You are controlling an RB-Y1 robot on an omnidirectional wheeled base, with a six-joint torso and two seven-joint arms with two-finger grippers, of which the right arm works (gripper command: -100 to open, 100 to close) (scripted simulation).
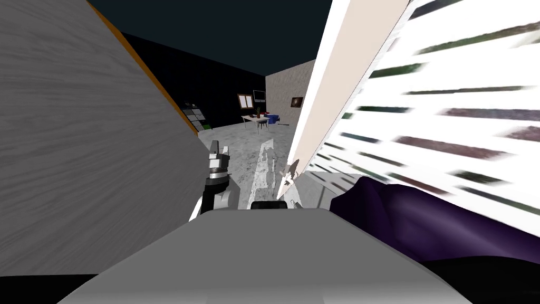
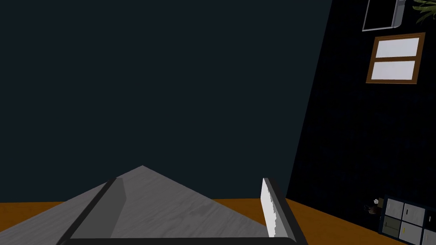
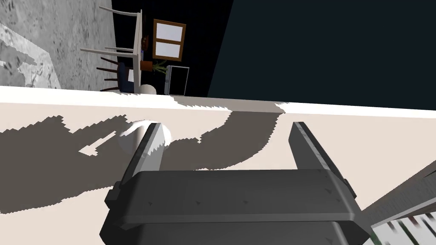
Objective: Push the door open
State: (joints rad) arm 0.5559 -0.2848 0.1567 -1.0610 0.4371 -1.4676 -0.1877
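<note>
Mottled grey floor point(image 1: 242, 153) stretches ahead between two upright planes toward the dark far end of the room. At the far left stands a large grey wood-grain panel point(image 1: 79, 132) with an orange edge. Just beside that edge hangs the left pincer point(image 1: 219, 150), its two thin blades released and well apart with nothing between them; its wrist view looks along the panel's grey face. Farther back, near the middle, a small white surface point(image 1: 256, 119) on thin legs stands near a brown-framed window point(image 1: 245, 100). Right of centre is the right pincer point(image 3: 226, 127), likewise released, blades spread and gripping nothing. It is held close to the face of the cream flat door point(image 1: 329, 100); whether the blades touch it I cannot tell. The door rises edge-on in the head view, just right of the floor strip. A round white knob point(image 3: 127, 138) on its face lies just beside one blade, partly hidden by it, and the pincer's shadow falls across the door. Right of the door is a white wall point(image 1: 464, 105) with dark streaks, and low at the far right a dark purple rounded mass point(image 1: 411, 216).
</note>
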